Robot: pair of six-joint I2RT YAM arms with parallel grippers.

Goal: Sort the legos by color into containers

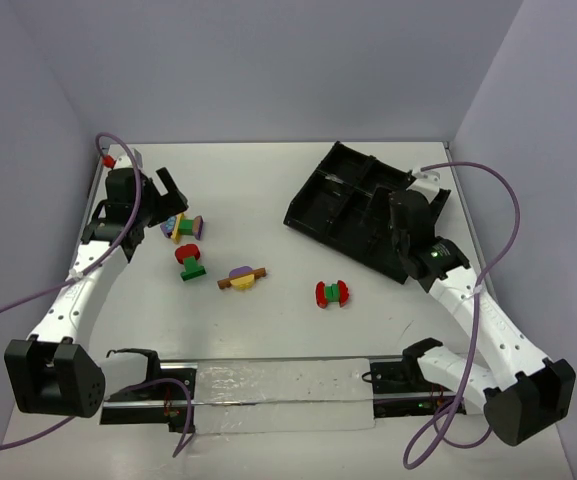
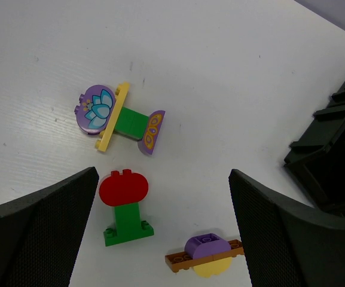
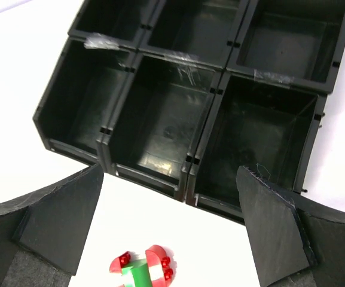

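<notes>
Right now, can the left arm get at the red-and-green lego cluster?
Probably yes. The left arm has its jaws open near the red-and-green cluster, with nothing on top of it; the purple-yellow-green cluster lies apart from it, so the approach looks free.

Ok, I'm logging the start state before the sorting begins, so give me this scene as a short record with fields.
tray: six compartments, all look empty
loose pieces: four mixed-colour clusters, all outside the tray
cluster 1: purple-yellow-green cluster
cluster 2: red dome on green stem
cluster 3: brown-purple-yellow cluster
cluster 4: red-green cluster, just in front of the tray
left gripper: open, holding nothing, over clusters 1 to 3
right gripper: open, holding nothing, over the tray's front edge
</notes>
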